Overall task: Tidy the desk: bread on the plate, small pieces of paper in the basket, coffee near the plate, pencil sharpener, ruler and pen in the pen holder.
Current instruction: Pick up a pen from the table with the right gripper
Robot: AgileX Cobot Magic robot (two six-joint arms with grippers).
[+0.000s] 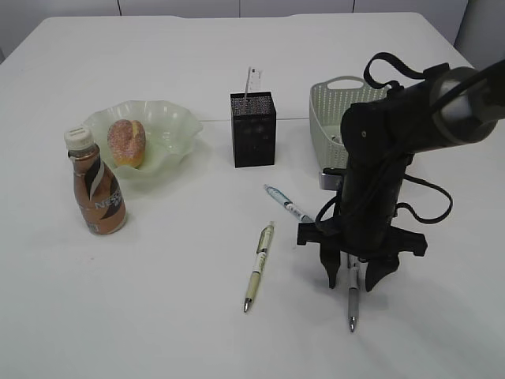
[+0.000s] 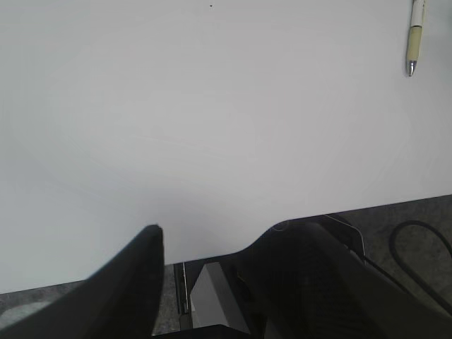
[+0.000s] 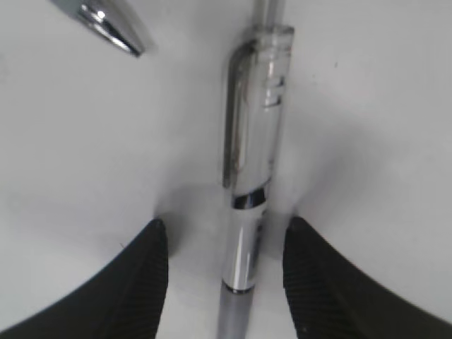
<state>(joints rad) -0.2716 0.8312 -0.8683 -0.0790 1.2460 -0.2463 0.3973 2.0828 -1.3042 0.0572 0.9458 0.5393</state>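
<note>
The right gripper (image 1: 357, 278) stands low over a clear pen (image 3: 248, 205) on the white desk (image 1: 158, 300), jaws apart on either side of the barrel, not yet closed. Next it likely needs to close, lift, and carry the pen far-left to the black pen holder (image 1: 253, 130). The left gripper (image 2: 205, 275) waits open at the near edge. The coffee (image 1: 96, 193) label reads Nescafe.
</note>
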